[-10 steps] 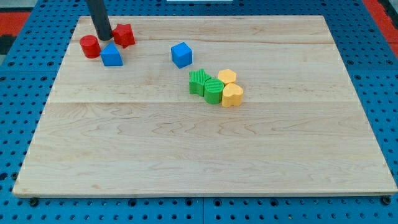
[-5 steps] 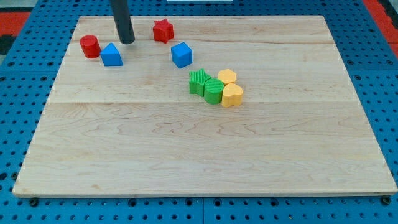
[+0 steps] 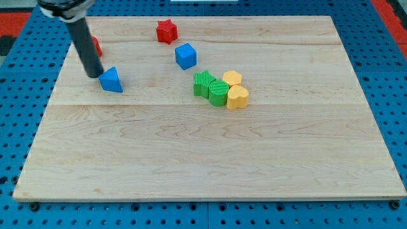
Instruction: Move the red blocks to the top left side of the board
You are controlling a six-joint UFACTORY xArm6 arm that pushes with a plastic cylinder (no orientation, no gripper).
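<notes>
tip (image 3: pixel 93 74) touching blue triangular block (image 3: pixel 111 80), its view-left side | end effector: bare rod, holds nothing | red block (image 3: pixel 96 46) half-hidden behind rod, top-left | red star block (image 3: pixel 166 30) top-centre, likely needs pushing left

Bright, even light falls from overhead on the pale wooden worktop (image 3: pixel 210 146), with no glare. Blocks cast only small, soft shadows at their bases. Focus is sharp across the frame; the rod (image 3: pixel 82 39) shows slight blur near the top edge.
</notes>
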